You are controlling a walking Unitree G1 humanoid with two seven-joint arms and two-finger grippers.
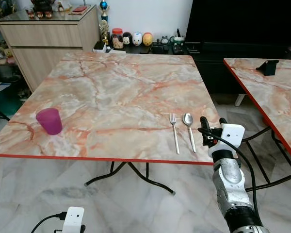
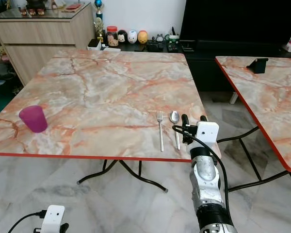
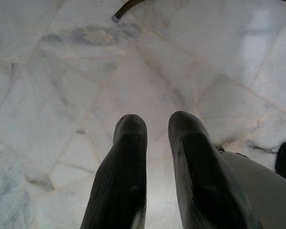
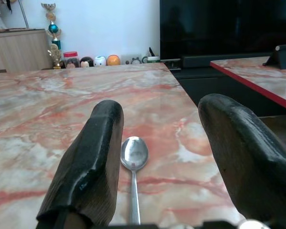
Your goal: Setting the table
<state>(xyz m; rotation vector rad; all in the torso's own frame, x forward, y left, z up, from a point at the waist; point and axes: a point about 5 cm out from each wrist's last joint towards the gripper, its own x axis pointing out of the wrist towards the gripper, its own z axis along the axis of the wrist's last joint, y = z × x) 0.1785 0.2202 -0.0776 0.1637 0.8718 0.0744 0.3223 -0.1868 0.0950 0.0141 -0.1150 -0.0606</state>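
A silver fork (image 1: 174, 132) and a silver spoon (image 1: 189, 128) lie side by side near the front right edge of the marble table (image 1: 111, 87). A purple cup (image 1: 49, 120) stands upright near the front left corner. My right gripper (image 1: 212, 121) hovers at the table's front edge just right of the spoon, open with nothing in it. In the right wrist view the spoon (image 4: 134, 155) lies below the gap, close to one finger of that gripper (image 4: 162, 106). My left gripper (image 3: 157, 123) hangs low over the floor, partly open and holding nothing.
A second marble table (image 1: 276, 92) stands to the right with a black object (image 1: 267, 66) on it, a narrow gap between the tables. A wooden sideboard (image 1: 43, 34) and a low dark shelf with figurines (image 1: 136, 39) are behind. Black table legs (image 1: 136, 177) spread over the marble floor.
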